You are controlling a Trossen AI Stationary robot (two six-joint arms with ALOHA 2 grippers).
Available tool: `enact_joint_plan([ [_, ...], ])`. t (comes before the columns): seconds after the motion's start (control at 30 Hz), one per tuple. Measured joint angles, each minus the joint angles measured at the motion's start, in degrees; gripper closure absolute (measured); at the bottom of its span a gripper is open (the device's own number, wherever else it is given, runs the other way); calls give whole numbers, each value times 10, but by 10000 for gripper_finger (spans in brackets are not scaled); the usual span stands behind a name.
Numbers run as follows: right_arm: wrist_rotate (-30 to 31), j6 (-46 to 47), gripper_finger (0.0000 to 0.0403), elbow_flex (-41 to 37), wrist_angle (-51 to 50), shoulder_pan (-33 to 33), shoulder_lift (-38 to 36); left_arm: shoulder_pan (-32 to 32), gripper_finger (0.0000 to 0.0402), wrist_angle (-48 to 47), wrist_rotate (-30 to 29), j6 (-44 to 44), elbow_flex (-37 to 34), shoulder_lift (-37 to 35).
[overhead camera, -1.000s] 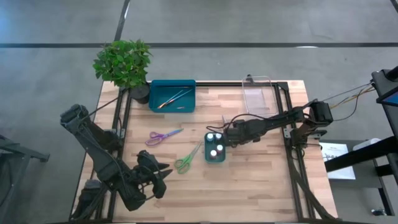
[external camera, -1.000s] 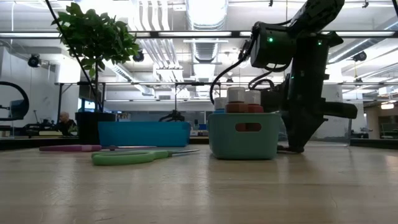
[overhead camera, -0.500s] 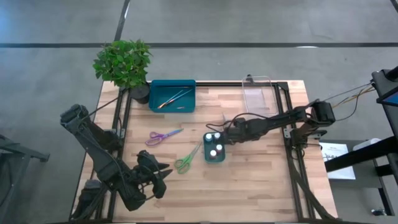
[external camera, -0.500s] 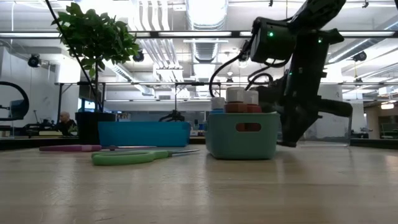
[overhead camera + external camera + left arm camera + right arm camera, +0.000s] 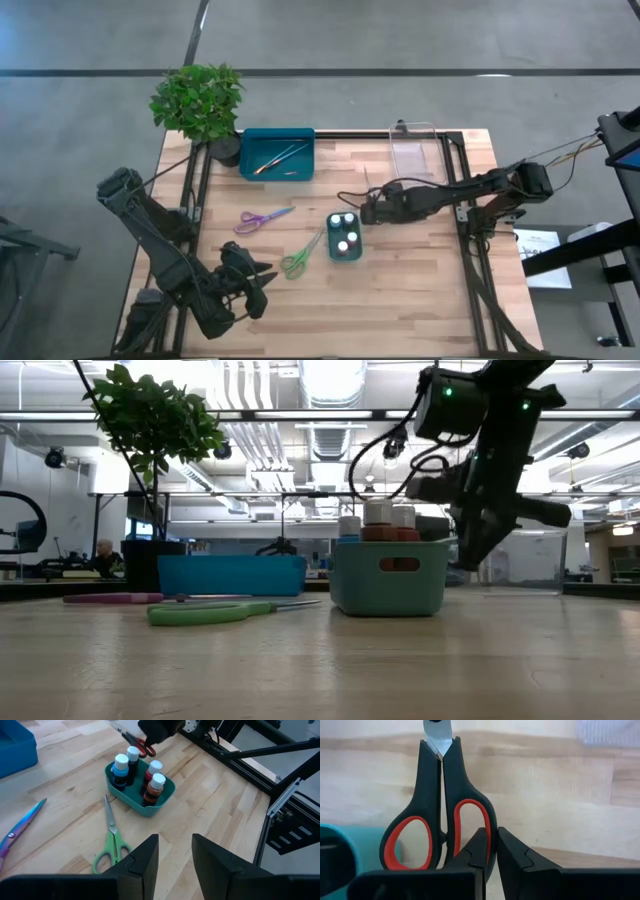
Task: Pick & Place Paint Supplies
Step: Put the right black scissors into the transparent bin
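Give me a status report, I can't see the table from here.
Right end effector shut on red-handled scissors, lifted beside the teal pot bin. Left end effector open, parked at table's near-left. Nothing in the way.

In the right wrist view the blades of the red-handled scissors (image 5: 440, 810) are cut off by the edge. From above, two long brushes (image 5: 280, 157) can be seen in the teal tray (image 5: 277, 136).

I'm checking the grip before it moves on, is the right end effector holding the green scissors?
No, the right end effector is shut on the red-handled scissors, while the green scissors lie on the table beside the small teal tray.
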Motion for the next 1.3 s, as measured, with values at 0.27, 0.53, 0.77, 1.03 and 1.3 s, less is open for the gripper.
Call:
enact_joint_plan([
  [0.27, 55, 6, 385, 0, -13, 0, -64, 0, 275, 0, 0, 0, 0, 0],
  [0.53, 123, 2, 385, 0, 1, 0, -150, 0, 275, 2, 0, 0, 0, 0],
  [0.77, 175, 5, 385, 0, -9, -9, -218, 2, 275, 2, -2, 2, 0, 0],
  [1.03, 189, 41, 385, 0, -125, -51, -266, 2, 275, 3, -2, 0, 0, 0],
  [1.3, 172, -20, 385, 0, -164, -132, -291, 2, 275, 4, -2, 0, 0, 0],
])
